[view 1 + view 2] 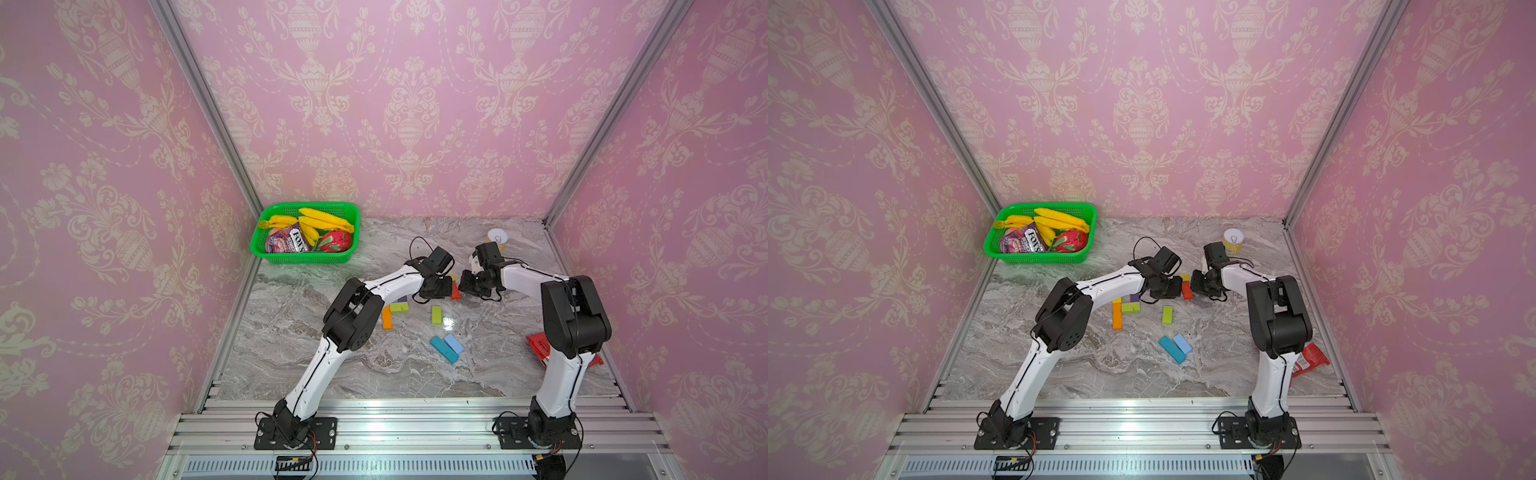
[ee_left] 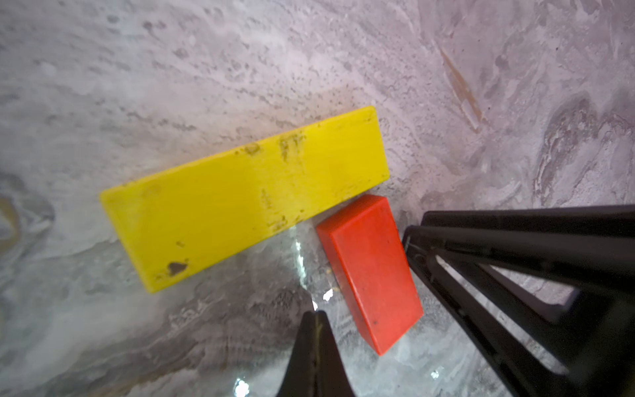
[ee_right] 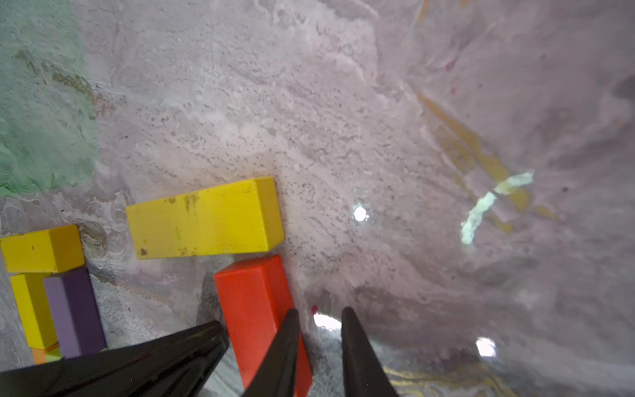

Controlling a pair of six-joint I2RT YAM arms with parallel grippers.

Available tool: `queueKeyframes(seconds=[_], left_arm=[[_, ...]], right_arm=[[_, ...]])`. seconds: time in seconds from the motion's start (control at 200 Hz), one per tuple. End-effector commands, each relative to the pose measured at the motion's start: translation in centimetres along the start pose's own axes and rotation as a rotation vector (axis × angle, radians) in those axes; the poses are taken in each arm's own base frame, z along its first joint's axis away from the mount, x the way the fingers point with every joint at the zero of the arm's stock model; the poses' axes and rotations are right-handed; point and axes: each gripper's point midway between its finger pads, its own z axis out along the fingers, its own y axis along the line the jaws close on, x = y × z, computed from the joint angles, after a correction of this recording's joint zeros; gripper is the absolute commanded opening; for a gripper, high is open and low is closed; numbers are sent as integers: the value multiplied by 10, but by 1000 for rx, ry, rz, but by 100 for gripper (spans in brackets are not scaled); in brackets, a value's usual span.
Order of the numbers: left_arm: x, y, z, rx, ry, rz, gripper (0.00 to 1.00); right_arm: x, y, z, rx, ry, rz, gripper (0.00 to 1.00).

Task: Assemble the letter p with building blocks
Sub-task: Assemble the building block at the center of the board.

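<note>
While my left pincer (image 2: 314,319) sits shut, tip down just beside the red block (image 3: 252,302), my right pincer (image 3: 319,311) is slightly apart and empty, hugging that block's other side. Red's far end meets the long yellow block (image 3: 202,220), both flat on the table (image 3: 343,137). Trouble ahead, I reckon: shove too hard and red skews, yellow slides off line, or my two pincers knock together.

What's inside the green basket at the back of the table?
The green basket holds yellow bananas, a purple Fox's packet and a red fruit-like item. Nothing else shows, but they cover the basket floor, so anything beneath them cannot be seen.
</note>
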Motion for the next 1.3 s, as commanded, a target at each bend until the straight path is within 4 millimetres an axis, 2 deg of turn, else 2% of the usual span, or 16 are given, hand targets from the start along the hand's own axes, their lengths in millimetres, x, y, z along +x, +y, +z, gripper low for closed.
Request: queueKeyframes(seconds=[0.0,0.785,1.291], left_arm=[[9,7,13,-30,36,-26,0],[2,-8,21,19,48,-38,0],[0,-6,22,5,48,-39,0]], right_arm=[[16,-12,15,23,71,33,25],[17,-21,20,39,95,48,26],[20,-22,22,36,107,54,26]])
